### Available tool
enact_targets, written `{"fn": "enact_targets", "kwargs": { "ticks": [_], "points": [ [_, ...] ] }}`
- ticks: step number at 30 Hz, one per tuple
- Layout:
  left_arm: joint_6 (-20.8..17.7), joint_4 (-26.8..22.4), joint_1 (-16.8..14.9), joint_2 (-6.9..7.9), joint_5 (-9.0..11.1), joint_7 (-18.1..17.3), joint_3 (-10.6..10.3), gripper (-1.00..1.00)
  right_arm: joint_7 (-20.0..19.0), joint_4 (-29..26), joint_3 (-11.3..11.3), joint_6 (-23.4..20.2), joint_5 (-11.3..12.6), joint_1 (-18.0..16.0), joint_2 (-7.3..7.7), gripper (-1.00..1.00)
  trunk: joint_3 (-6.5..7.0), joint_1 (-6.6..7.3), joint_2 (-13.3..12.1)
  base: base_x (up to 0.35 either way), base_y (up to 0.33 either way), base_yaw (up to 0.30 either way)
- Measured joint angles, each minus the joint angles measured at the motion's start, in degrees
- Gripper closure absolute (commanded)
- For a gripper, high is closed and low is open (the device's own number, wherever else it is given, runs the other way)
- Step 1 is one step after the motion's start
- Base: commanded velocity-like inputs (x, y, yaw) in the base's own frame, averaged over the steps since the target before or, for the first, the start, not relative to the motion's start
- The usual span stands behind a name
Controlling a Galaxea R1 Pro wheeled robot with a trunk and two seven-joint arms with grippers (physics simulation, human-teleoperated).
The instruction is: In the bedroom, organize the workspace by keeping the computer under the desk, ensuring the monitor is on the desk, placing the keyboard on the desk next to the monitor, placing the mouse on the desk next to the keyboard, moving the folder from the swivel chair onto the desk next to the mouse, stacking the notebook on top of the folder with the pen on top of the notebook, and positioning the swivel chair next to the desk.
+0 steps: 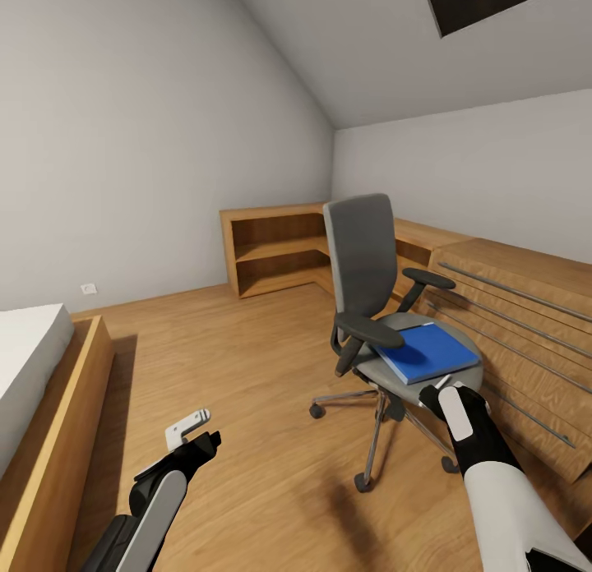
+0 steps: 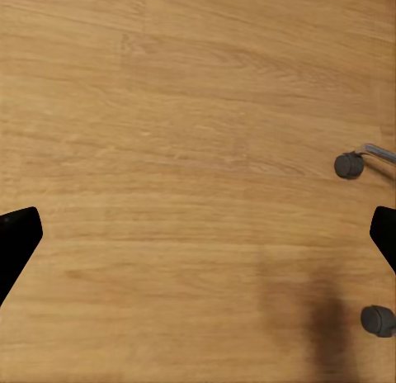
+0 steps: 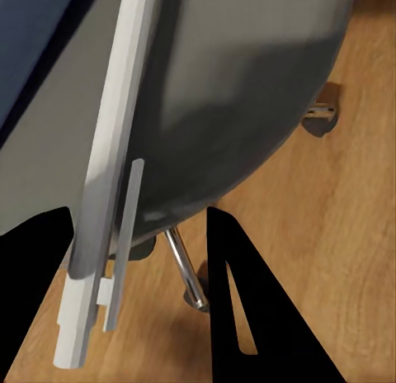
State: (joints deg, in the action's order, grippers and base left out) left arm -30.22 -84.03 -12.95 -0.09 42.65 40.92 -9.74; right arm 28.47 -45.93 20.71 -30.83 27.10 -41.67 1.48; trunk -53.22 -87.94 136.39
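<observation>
Head view, near to far: left gripper (image 1: 197, 432) low over the wood-plank floor (image 1: 247, 366), its dark fingers spread wide with nothing between them, as the left wrist view confirms; right gripper (image 1: 444, 387) at the near rim of the swivel chair (image 1: 362, 251) seat. In the right wrist view the right fingers (image 3: 247, 317) stand apart, and a slim white pen (image 3: 103, 201) lies along the seat edge in the gap between them; whether they touch it cannot be told. On the grey, smooth, rounded seat rests the folder (image 1: 427, 352), flat, thin and bright blue, so its move has not begun. The chair has a tall matte grey back, black armrests and a chrome five-star base on dark castors (image 2: 349, 165). Just beside it stands a light-wood drawer cabinet (image 1: 526, 309) with long bar handles; farther off, open wooden shelving (image 1: 275, 251) against plain grey walls. To the left, a wood-framed bed (image 1: 49, 391). Judged from this, almost all of the task remains.
</observation>
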Motion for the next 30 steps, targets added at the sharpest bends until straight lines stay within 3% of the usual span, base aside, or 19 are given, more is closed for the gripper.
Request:
{"fn": "enact_targets", "kwargs": {
  "ticks": [8,15,20,30],
  "points": [
    [0.00,0.00,-0.01,0.00,-0.01,0.00,0.01,-1.00,0.30,-0.86,0.09,-1.51,2.43,0.00,0.06,1.00,0.00,0.00,0.00,0.000,0.000,0.000],
    [0.00,0.00,-0.01,0.00,-0.01,0.00,0.01,-1.00,4.50,-1.63,0.05,-1.92,3.78,0.00,-0.05,1.00,0.00,0.00,0.00,0.000,0.000,0.000],
    [0.00,0.00,-0.01,0.00,-0.01,0.00,0.02,-1.00,5.06,-1.97,-0.15,-1.97,6.64,0.00,0.06,1.00,0.00,0.00,0.00,0.000,0.000,0.000],
    [0.00,0.00,-0.02,0.00,-0.01,0.00,0.01,-1.00,5.28,-2.02,-0.10,-1.93,7.20,0.00,0.08,1.00,0.00,0.00,0.00,0.000,0.000,0.000]
  ]
}}
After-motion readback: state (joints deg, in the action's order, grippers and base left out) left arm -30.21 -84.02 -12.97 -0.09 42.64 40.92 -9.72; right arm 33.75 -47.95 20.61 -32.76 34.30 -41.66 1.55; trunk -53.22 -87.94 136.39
